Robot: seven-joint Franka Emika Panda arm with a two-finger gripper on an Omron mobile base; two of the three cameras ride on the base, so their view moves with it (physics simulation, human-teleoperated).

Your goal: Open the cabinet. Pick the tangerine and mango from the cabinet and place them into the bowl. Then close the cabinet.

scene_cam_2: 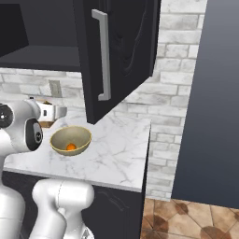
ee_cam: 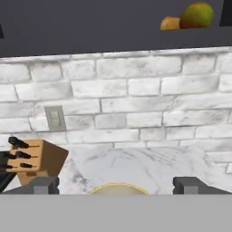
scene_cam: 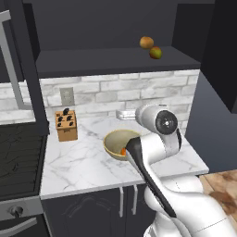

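Observation:
The cabinet (scene_cam: 106, 62) stands open, its right door (scene_cam_2: 123, 46) swung out over the counter. On its shelf the green-red mango (scene_cam: 155, 53) lies beside a duller brownish-orange fruit (scene_cam: 146, 42); both also appear in the hand view, the mango (ee_cam: 197, 15) at the top right. The tan-gold bowl (scene_cam_2: 55, 142) rests on the marble counter with the tangerine (scene_cam_2: 71, 146) inside it. My gripper (ee_cam: 117, 186) is open and empty. It hovers just above the bowl's rim (ee_cam: 118, 189), facing the brick wall and well below the shelf.
A wooden knife block (scene_cam: 66, 125) stands left of the bowl near a wall outlet (ee_cam: 55, 118). The open door's silver handle (scene_cam_2: 103, 56) hangs above the counter's right part. A stove (scene_cam: 18, 157) borders the counter on the left, and a dark tall panel (scene_cam_2: 210, 93) on the right.

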